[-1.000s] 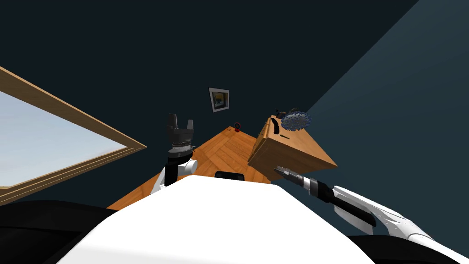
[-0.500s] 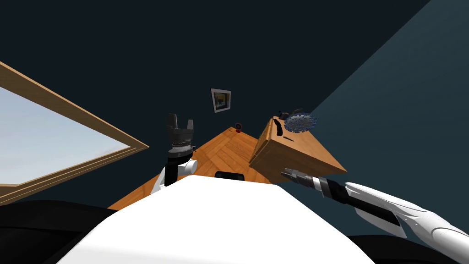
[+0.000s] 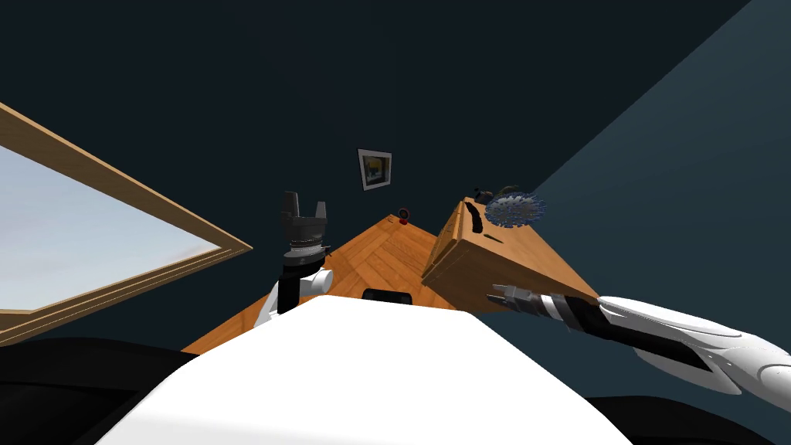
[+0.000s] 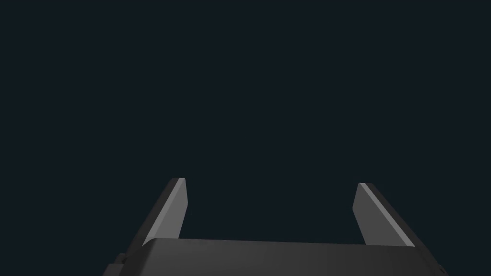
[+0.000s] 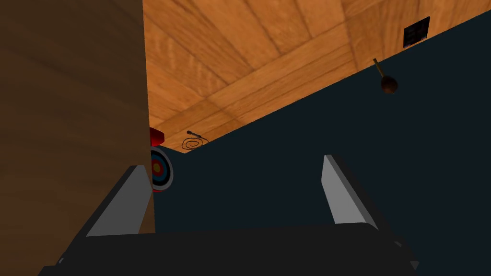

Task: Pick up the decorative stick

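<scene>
Beside the cabinet [image 3: 506, 259], right tool [image 5: 232, 163] spreads wide, empty, perhaps grazing it.

Cabinet [image 3: 502, 263] stands on the floor [image 3: 371, 263] ahead to the right, against the right wall. On its top a stick-like piece [image 3: 475, 219] lies near the left edge, with a round ornament [image 3: 514, 208] just right of it. A target [image 5: 160, 170] sits on the floor by the far wall, left of the cabinet, with a coiled cord [image 5: 193, 142] near it, a picture frame [image 3: 375, 169] on the wall above and a window [image 3: 77, 232] far left. Left gripper [image 3: 303, 204] is up left of centre, well apart from the cabinet; right gripper [image 3: 500, 293] is just before its near corner.
</scene>
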You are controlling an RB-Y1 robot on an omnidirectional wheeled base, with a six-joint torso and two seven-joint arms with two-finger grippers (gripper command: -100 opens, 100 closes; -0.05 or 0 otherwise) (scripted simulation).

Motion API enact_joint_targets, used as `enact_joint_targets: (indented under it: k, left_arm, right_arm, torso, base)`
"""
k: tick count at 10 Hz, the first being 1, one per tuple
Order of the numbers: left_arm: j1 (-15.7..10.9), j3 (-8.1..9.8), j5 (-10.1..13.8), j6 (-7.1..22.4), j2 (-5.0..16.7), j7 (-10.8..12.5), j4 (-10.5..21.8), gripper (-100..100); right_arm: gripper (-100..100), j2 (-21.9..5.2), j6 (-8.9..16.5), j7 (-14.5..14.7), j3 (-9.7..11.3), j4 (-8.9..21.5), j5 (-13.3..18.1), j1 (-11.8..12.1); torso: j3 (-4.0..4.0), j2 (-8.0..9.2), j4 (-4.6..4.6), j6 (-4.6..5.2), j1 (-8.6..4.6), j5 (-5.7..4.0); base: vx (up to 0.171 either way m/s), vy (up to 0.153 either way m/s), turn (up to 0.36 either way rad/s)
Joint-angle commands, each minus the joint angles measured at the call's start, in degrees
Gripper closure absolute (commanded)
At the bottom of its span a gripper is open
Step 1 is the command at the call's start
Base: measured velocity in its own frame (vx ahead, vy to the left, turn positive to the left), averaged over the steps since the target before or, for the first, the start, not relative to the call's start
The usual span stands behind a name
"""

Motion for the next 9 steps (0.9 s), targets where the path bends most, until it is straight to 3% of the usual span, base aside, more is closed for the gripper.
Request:
enact_joint_targets:
  k: [1, 7, 8, 9]
  left_arm:
    - [0.00, 0.00, 0.00, 0.00, 0.00, 0.00, 0.00, 0]
    - [0.00, 0.00, 0.00, 0.00, 0.00, 0.00, 0.00, 0]
    - [0.00, 0.00, 0.00, 0.00, 0.00, 0.00, 0.00, 0]
    - [0.00, 0.00, 0.00, 0.00, 0.00, 0.00, 0.00, 0]
  right_arm:
    - [-100, -2.86, -0.07, 0.54, -0.35, 1.22, 1.59, 1.01]
    - [-100, -10.74, -0.74, 0.93, -0.29, 4.09, 5.32, 1.18]
    - [-100, -13.38, -1.03, 1.09, -0.30, 5.38, 7.12, 1.22]
    - [-100, -13.47, -1.03, 1.09, -0.30, 5.38, 7.14, 1.22]
  torso:
    - [0.00, 0.00, 0.00, 0.00, 0.00, 0.00]
    - [0.03, 0.04, 0.01, -0.01, -0.03, -0.01]
    - [0.02, 0.04, 0.01, 0.01, -0.06, -0.03]
    - [-0.02, -0.05, -0.01, 0.00, -0.11, -0.03]
  base:
    - [0.060, 0.004, 0.047]
    - [0.052, 0.000, 0.030]
    - [0.075, -0.019, 0.045]
    - [0.070, -0.023, 0.026]
